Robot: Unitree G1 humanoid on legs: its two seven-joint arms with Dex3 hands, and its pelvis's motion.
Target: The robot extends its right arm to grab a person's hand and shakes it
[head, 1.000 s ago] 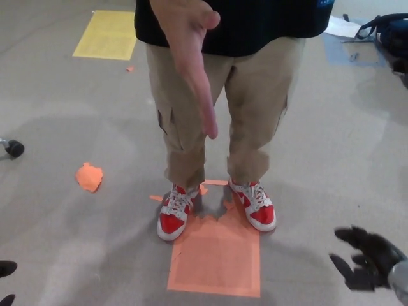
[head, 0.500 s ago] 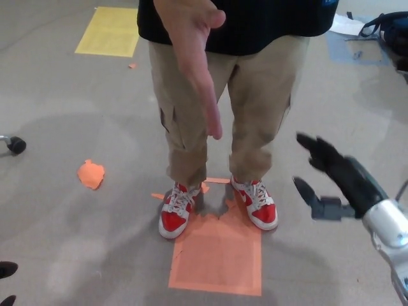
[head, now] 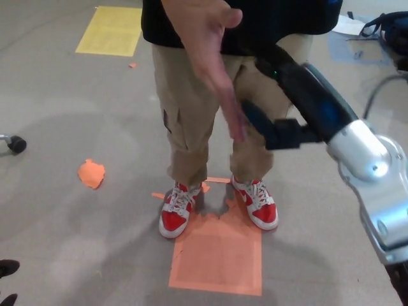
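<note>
A person in a black top, tan trousers [head: 191, 121] and red-and-white shoes [head: 175, 213] stands facing me. The person's hand [head: 213, 60] reaches out toward me, palm turned to my right, fingers pointing down. My right hand [head: 293, 95] is raised at the end of the silver forearm [head: 363, 159], just right of that hand. It is open: the thumb [head: 261, 124] lies close beside the person's fingertips, and the other fingers are spread higher up. I cannot tell whether they touch. Only a small black bit of my left hand [head: 6, 269] shows at the bottom left corner.
An orange square [head: 217, 252] is taped to the grey floor in front of the shoes. An orange scrap [head: 90, 173] and a chair caster [head: 14, 145] lie at the left. A yellow sheet [head: 111, 30] sits far left, a dark bag [head: 389, 29] far right.
My right arm has swung up and leftward from the lower right to beside the person's hand. The person's hand has shifted slightly to the right. The left hand has not moved.
</note>
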